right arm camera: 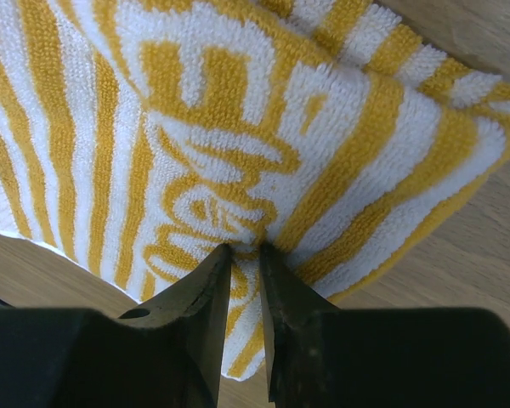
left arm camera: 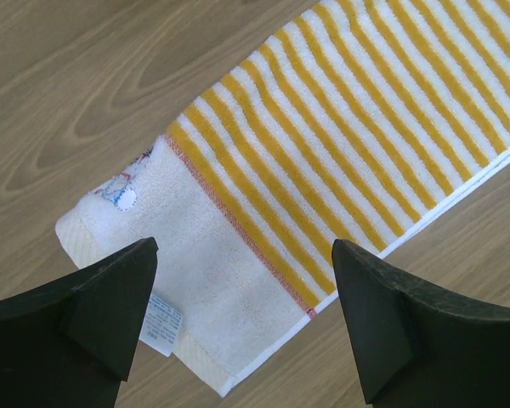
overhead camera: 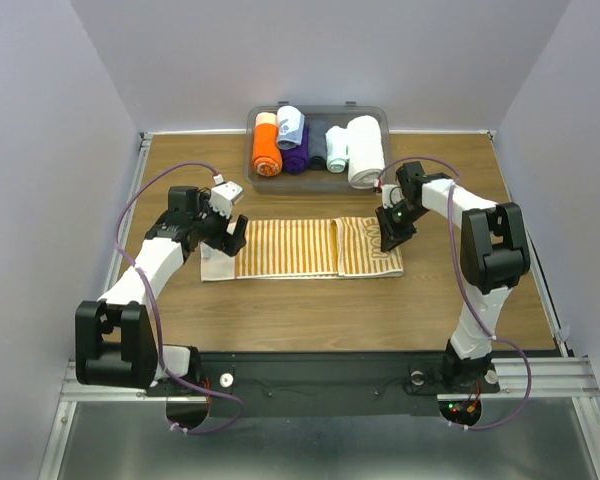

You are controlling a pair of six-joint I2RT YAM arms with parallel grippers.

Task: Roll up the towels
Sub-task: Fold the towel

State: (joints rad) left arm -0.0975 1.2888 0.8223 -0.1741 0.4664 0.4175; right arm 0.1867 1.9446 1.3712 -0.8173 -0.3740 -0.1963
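Observation:
One yellow-and-white striped towel (overhead camera: 300, 250) lies stretched out left to right on the wooden table. Its left end is plain white with a small label (left arm camera: 161, 323). My left gripper (overhead camera: 225, 238) hovers over that end, open wide, with the white end of the striped towel (left arm camera: 323, 144) showing between its fingers (left arm camera: 110, 297). My right gripper (overhead camera: 388, 240) is at the towel's right end. There its jaws (right arm camera: 245, 248) pinch a bunched fold of the lettered, striped cloth (right arm camera: 238, 110).
A grey bin (overhead camera: 372, 110) at the back centre holds several rolled cloths: orange (overhead camera: 266, 150), purple (overhead camera: 296, 155), a pale one (overhead camera: 336, 148) and a thick white one (overhead camera: 365, 150). Bare wood surrounds the towel. White walls close in the table.

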